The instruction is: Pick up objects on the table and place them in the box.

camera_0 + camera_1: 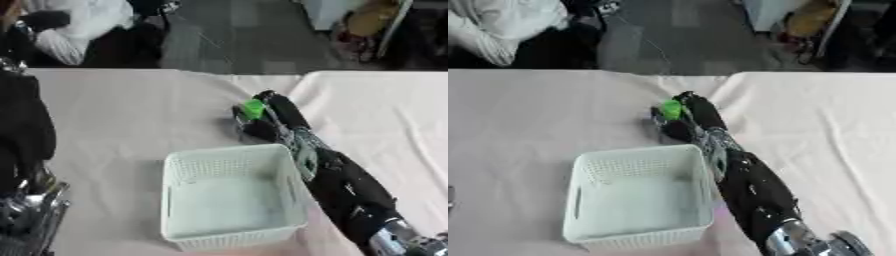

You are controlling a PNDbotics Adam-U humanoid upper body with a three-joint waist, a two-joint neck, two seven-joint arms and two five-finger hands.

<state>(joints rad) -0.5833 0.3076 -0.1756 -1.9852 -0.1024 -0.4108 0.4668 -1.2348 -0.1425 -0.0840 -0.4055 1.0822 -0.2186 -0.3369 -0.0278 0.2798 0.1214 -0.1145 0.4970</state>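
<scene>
My right hand (262, 117) holds a small green thing (253, 108), just past the white box (229, 200) on the desk (122, 115). My left hand (31, 210) is raised at the side, and I cannot tell how it is.

Table under a pale pinkish cloth (131, 115), a fold running from the far edge toward the middle. Dark grey floor (227, 35) beyond the far edge. Far right corner: a white cabinet (765, 12) and something yellow-brown (372, 20) behind a slanted pale bar; can't tell what it is.
</scene>
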